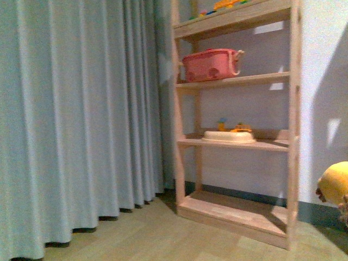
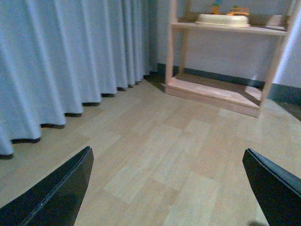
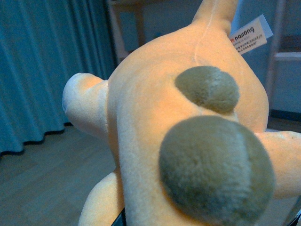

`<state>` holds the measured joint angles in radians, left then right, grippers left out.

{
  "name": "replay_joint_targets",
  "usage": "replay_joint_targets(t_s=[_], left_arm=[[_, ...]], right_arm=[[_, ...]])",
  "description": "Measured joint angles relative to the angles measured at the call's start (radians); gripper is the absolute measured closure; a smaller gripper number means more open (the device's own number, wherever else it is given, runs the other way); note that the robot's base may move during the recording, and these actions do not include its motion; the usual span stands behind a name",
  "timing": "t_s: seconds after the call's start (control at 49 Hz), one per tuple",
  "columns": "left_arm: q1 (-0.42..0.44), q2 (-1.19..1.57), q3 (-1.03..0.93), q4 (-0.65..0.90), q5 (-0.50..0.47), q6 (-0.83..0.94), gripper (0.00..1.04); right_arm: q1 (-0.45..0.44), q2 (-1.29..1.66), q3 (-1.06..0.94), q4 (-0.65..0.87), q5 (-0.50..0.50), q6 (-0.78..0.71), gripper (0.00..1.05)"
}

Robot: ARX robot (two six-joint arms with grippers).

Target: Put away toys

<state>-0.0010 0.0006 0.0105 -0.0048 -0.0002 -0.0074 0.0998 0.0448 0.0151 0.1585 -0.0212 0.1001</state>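
The plush toy (image 3: 188,141) crowds your right claw (image 3: 207,219), grasped clear of the floor (image 2: 164,136) right of the shelf unit (image 1: 294,109), while your left claw (image 2: 167,188) hangs spread wide over open floor, curtain (image 1: 70,119) flanking the shelves' left.

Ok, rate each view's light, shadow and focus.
Front view: slightly soft, bright patches and a broad shadow on the white wall behind the tall wooden shelf unit. Left wrist view: even light, black fingers dark and featureless. Right wrist view: soft orange-yellow plush animal fills the frame, background dim and bluish.
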Motion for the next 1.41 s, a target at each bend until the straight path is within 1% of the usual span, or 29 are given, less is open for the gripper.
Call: replay_joint_targets(t_s=[0.511, 0.613, 0.776, 1.409], left_arm=[[0.001, 0.000, 0.000, 0.000, 0.001, 0.000, 0.06], [-0.001, 0.000, 0.000, 0.000, 0.007, 0.001, 0.06], [-0.001, 0.000, 0.000, 0.000, -0.001, 0.001, 0.06], [-0.001, 0.000, 0.000, 0.000, 0.000, 0.001, 0.06]], right_arm=[[0.000, 0.000, 0.000, -0.001, 0.002, 0.000, 0.97], [-0.003, -0.002, 0.000, -0.001, 0.015, 0.000, 0.97], [-0.003, -0.002, 0.000, -0.001, -0.004, 0.000, 0.97], [-0.003, -0.002, 0.000, -0.001, -0.002, 0.000, 0.97]])
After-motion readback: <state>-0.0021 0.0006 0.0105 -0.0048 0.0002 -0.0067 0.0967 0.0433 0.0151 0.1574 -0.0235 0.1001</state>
